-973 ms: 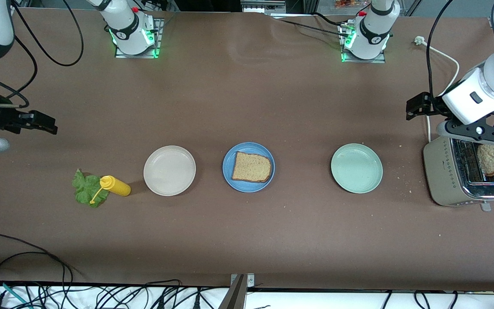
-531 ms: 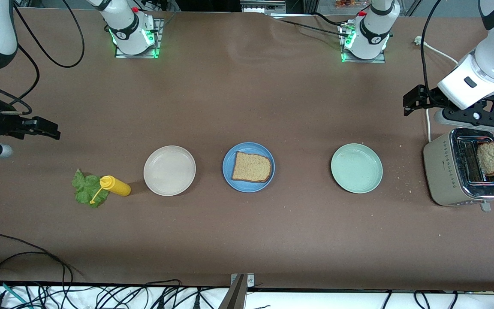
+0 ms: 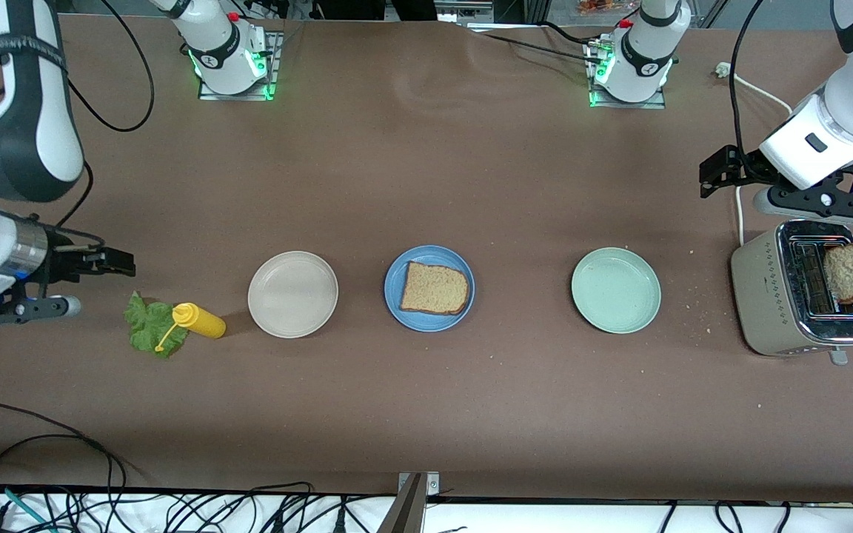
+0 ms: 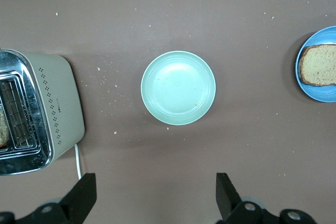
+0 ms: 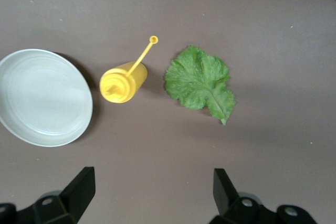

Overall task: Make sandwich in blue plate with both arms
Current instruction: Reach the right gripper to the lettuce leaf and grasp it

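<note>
The right hand (image 3: 112, 263), wide open, has been brought down near the lettuce leaf (image 3: 146, 332) at the worktop's right-arm end, while the left hand (image 3: 723, 170), open, has stayed near the toaster (image 3: 774, 296); one bread slice (image 3: 434, 289) lies on the blue plate (image 3: 397, 311).

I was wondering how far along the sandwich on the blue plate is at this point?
Done: one bread slice lies on the blue plate. In hand: nothing; the open right gripper hovers near the lettuce, and the open left gripper is beside the toaster. Left: the lettuce, then the second slice standing in the toaster.
</note>
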You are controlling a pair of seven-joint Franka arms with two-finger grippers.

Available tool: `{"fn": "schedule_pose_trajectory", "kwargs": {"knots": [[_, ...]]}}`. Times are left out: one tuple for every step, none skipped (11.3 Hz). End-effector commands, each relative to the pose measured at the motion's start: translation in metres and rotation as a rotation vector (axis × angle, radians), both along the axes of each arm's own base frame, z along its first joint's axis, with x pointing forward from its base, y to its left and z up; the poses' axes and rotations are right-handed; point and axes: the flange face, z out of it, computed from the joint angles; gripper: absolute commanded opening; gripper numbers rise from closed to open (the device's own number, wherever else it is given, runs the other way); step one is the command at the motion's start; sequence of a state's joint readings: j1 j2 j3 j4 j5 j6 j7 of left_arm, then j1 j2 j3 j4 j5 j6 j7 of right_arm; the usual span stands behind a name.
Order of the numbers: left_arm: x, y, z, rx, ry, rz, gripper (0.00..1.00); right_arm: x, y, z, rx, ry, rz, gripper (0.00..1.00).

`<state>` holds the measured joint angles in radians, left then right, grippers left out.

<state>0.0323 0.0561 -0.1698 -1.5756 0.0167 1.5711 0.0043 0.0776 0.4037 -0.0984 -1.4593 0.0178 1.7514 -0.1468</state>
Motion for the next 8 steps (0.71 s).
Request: {"fn": "schedule_pose_trajectory", "kwargs": {"knots": [[-0.007, 0.0, 0.005, -0.021, 0.001, 0.008, 1.0, 0.011, -0.031, -0.032, 0.008, 0.015, 0.041, 1.0], [-0.007, 0.001, 0.004, -0.021, 0.002, 0.01, 1.0, 0.017, -0.044, -0.052, 0.002, 0.008, 0.064, 1.0], [-0.007, 0.001, 0.004, -0.021, 0.002, 0.01, 1.0, 0.021, -0.063, -0.075, -0.009, 0.007, 0.065, 1.0], [-0.007, 0.001, 0.004, -0.022, 0.003, 0.01, 1.0, 0.023, -0.08, -0.105, -0.003, 0.027, 0.064, 1.0], [-0.006, 0.002, 0.005, -0.021, 0.001, 0.01, 1.0, 0.027, -0.087, -0.128, 0.0, 0.02, 0.072, 1.0], [-0.007, 0.002, 0.004, -0.02, 0.004, 0.01, 1.0, 0.03, -0.088, -0.151, 0.0, 0.018, 0.079, 1.0], [-0.007, 0.002, 0.004, -0.022, 0.006, 0.01, 1.0, 0.031, -0.091, -0.167, -0.001, 0.021, 0.076, 1.0], [-0.007, 0.001, 0.004, -0.02, 0.007, 0.008, 1.0, 0.032, -0.091, -0.183, 0.004, 0.026, 0.072, 1.0]]}}
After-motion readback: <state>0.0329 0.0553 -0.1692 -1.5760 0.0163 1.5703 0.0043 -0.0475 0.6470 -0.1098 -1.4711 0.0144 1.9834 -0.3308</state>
